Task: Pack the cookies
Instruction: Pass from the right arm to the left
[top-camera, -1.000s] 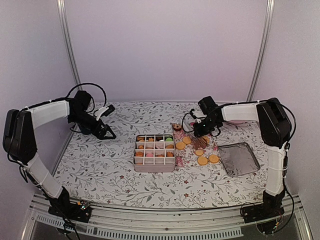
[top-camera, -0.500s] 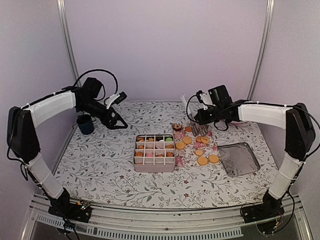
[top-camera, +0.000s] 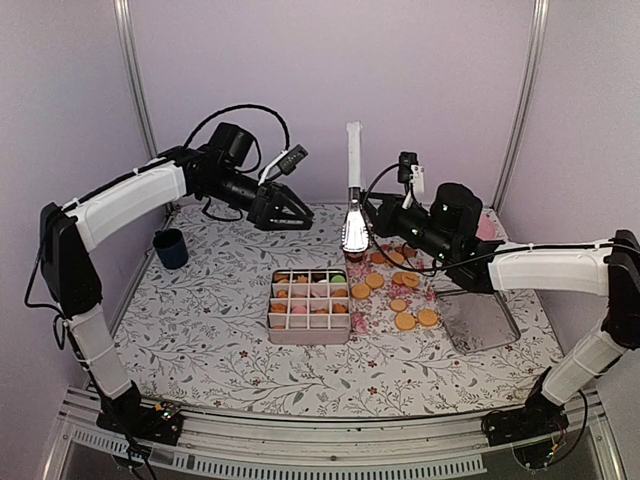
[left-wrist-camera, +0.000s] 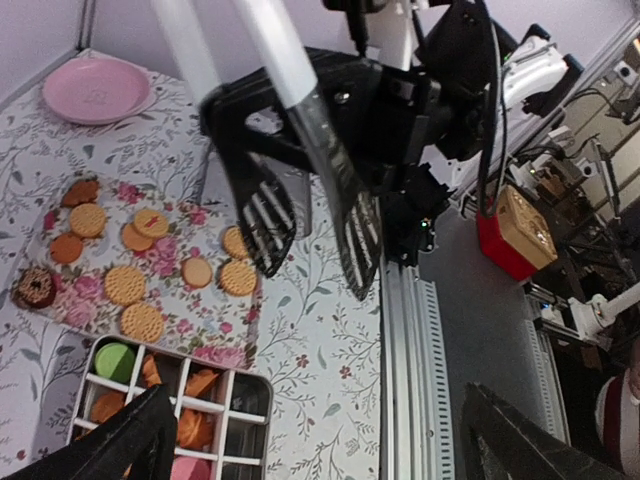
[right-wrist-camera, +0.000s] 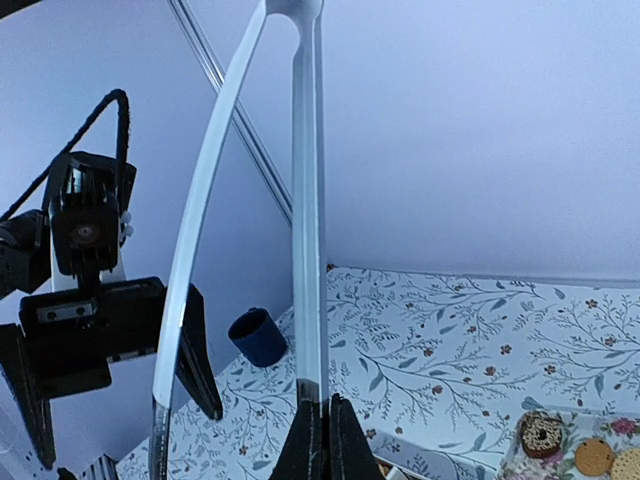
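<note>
Loose cookies (top-camera: 396, 292), mostly orange-tan discs, lie on a flowered mat right of a white divided box (top-camera: 310, 306) that holds more cookies (left-wrist-camera: 117, 360). In the left wrist view the loose cookies (left-wrist-camera: 127, 285) lie left of centre. My right gripper (top-camera: 364, 214) hangs above the mat's far edge, shut on one arm of white-handled tongs (top-camera: 352, 185). The tongs stand upright with their slotted ends down. In the right wrist view the gripper (right-wrist-camera: 322, 432) pinches the tongs' (right-wrist-camera: 308, 200) right arm. My left gripper (top-camera: 298, 214) is open and empty, raised left of the tongs, and in its wrist view one finger covers part of the box.
A metal tray (top-camera: 478, 318) lies right of the mat. A dark blue cup (top-camera: 170, 248) stands at the far left, and a pink plate (left-wrist-camera: 95, 88) sits at the back right. The table's front rail (left-wrist-camera: 405, 380) runs below the tongs in the left wrist view.
The right gripper lifted the tongs off the mat and stood them upright over its far edge. The left arm rose and swung right from near the cup toward the tongs.
</note>
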